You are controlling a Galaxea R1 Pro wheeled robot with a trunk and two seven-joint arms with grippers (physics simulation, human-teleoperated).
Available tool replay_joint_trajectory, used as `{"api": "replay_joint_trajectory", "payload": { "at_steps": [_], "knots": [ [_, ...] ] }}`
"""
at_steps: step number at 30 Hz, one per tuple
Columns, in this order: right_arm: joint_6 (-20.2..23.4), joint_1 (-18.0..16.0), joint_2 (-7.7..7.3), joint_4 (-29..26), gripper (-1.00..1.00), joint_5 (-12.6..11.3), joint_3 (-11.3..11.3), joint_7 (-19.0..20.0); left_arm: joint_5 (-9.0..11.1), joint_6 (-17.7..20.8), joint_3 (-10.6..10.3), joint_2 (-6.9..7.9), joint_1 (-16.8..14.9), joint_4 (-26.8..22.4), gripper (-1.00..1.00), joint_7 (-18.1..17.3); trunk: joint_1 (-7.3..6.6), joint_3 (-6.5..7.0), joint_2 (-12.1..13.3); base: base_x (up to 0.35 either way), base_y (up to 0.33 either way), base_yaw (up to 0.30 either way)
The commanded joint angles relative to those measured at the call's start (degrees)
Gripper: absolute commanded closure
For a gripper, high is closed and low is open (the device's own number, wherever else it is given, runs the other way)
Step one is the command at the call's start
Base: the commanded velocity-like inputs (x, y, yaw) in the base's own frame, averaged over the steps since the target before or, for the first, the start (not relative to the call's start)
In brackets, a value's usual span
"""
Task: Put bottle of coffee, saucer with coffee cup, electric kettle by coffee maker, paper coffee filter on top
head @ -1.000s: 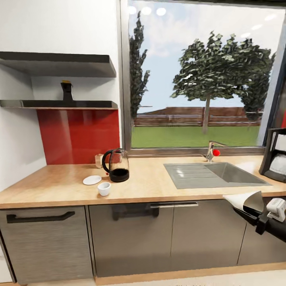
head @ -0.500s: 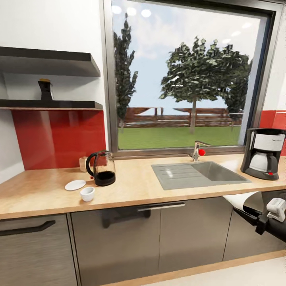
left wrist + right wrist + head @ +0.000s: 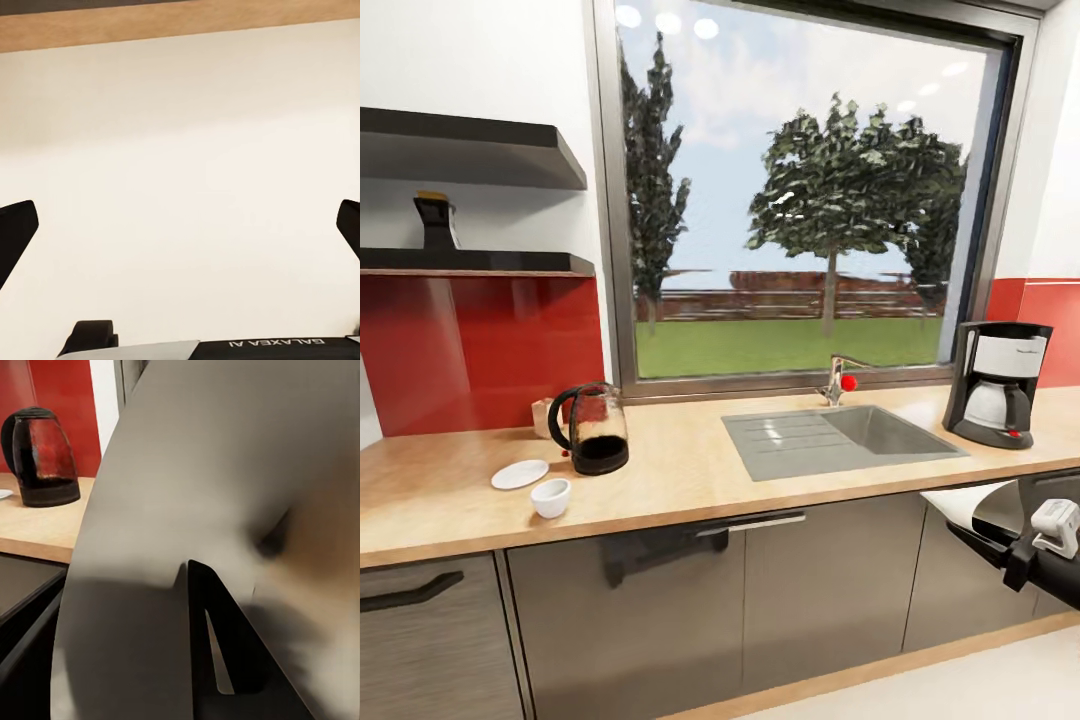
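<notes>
While the right gripper holds the white cone-shaped paper coffee filter low beside the cabinets, the step in hand looks like carrying it to the black drip coffee maker on the light wooden countertop. Next: raise it and set it on top. The left gripper hangs wide open.

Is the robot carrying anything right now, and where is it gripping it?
The right gripper holds the paper coffee filter, pinched at one edge. The left gripper is open and holds nothing.
</notes>
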Motion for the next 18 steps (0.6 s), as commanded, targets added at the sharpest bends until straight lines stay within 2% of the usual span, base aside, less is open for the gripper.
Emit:
{"api": "replay_joint_trajectory", "payload": {
  "at_steps": [1,18],
  "knots": [
    [0.53,-0.04,-0.01,0.01,1.0,-0.27,-0.03,0.14,0.02,-0.08,0.1,-0.02,0.01,-0.08,-1.0,0.01,0.0,-0.07,-0.04,0.001,0.0,-0.003],
    [0.53,-0.04,-0.01,0.01,1.0,-0.27,-0.04,0.14,0.02,-0.08,0.1,-0.02,0.01,-0.08,-1.0,0.01,0.0,-1.21,-0.04,0.0,0.0,-0.063]
  ]
}}
